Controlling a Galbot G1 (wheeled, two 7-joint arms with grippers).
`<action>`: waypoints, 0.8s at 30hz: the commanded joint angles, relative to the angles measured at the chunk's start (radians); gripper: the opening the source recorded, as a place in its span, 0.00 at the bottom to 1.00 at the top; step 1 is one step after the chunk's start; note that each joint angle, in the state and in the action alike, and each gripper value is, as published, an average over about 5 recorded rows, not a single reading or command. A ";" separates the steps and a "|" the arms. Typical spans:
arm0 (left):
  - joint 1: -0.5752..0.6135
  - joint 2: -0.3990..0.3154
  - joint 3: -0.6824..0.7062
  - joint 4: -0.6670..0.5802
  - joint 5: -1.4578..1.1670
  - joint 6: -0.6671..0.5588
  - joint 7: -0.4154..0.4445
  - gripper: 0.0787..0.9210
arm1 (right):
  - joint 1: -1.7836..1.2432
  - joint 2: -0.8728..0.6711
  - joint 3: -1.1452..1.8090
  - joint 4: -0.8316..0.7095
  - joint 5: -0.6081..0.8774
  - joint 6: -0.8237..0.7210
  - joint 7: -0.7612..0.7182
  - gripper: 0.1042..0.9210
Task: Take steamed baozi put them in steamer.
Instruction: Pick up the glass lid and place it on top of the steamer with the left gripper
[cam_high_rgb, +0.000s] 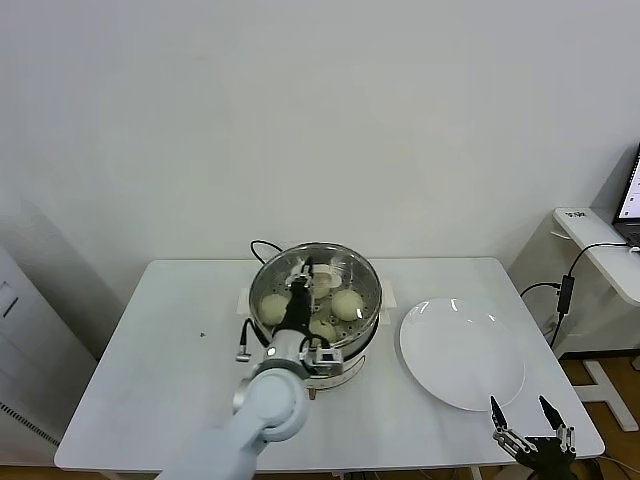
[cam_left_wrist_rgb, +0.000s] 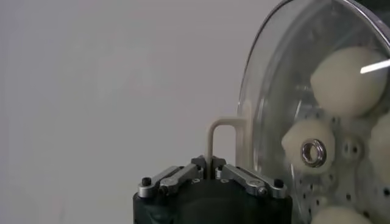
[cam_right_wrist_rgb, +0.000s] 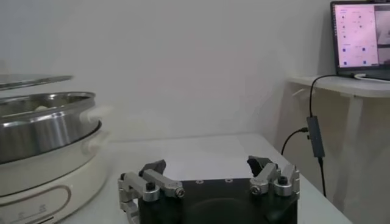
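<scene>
Glass lid (cam_left_wrist_rgb: 317, 79) is held by its handle (cam_left_wrist_rgb: 220, 137) in left gripper (cam_left_wrist_rgb: 210, 165) over steamer (cam_high_rgb: 318, 345) with baozi (cam_high_rgb: 347, 303); right gripper (cam_high_rgb: 528, 422) is parked wide open

White table (cam_high_rgb: 170, 390); w/ steamer (cam_high_rgb: 368, 280) & plate (cam_high_rgb: 462, 355).

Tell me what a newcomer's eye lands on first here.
The steamer at table centre, holding the steamed baozi, with the left gripper holding a glass lid by its handle over it. Beside it, on the robot's right, lies a white plate; the right gripper waits open near the table's front corner.
</scene>
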 joint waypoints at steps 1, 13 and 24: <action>-0.065 -0.070 0.084 0.102 0.050 0.052 0.014 0.04 | -0.005 0.004 0.011 -0.002 0.002 0.005 -0.006 0.88; -0.045 -0.047 0.031 0.133 0.065 0.051 -0.002 0.04 | -0.008 0.007 0.021 -0.004 0.010 0.016 -0.020 0.88; -0.007 -0.053 0.025 0.099 0.007 0.050 -0.050 0.05 | -0.006 0.006 0.016 -0.003 0.011 0.021 -0.026 0.88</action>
